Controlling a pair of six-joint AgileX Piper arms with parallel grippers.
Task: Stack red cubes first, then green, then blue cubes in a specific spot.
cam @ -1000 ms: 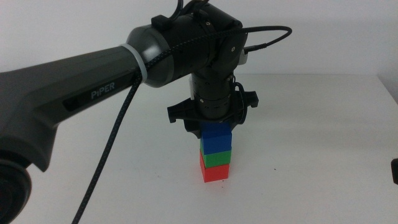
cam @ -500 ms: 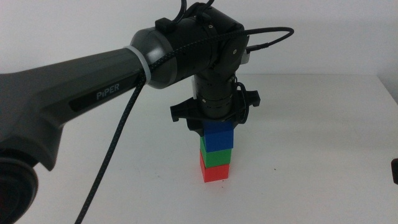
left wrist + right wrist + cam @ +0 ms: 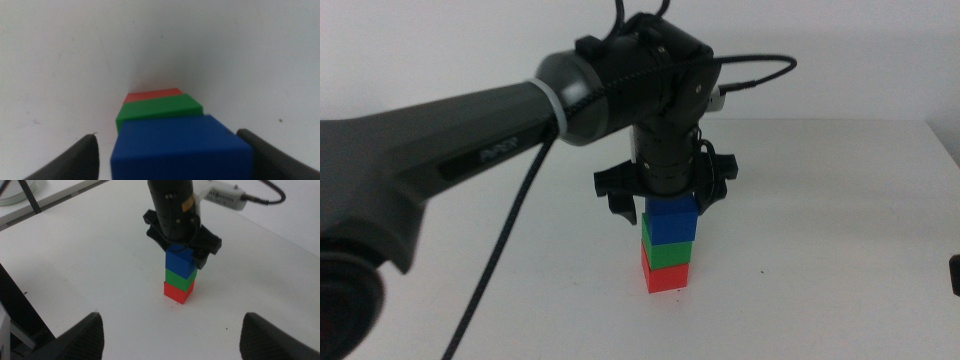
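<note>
With blue cube (image 3: 670,222) atop green (image 3: 667,253) and red (image 3: 664,276) at frame centre, left gripper (image 3: 662,203) jaws look released; I next lift clear. Right gripper (image 3: 170,335) spread, idle.

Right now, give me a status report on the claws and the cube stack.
Left claw open, straddling blue cube. Stack: red cube, green cube, blue on top. Right claw open, waiting aside. Nothing in the way.

At the centre of the frame a matte deep-blue cube (image 3: 670,221) tops a bright-green cube (image 3: 667,253) and a bright-red cube (image 3: 665,276), all plain-faced, on a white tabletop (image 3: 820,240) with faint dark specks, under the left claw (image 3: 663,196), black on a dark grey arm
</note>
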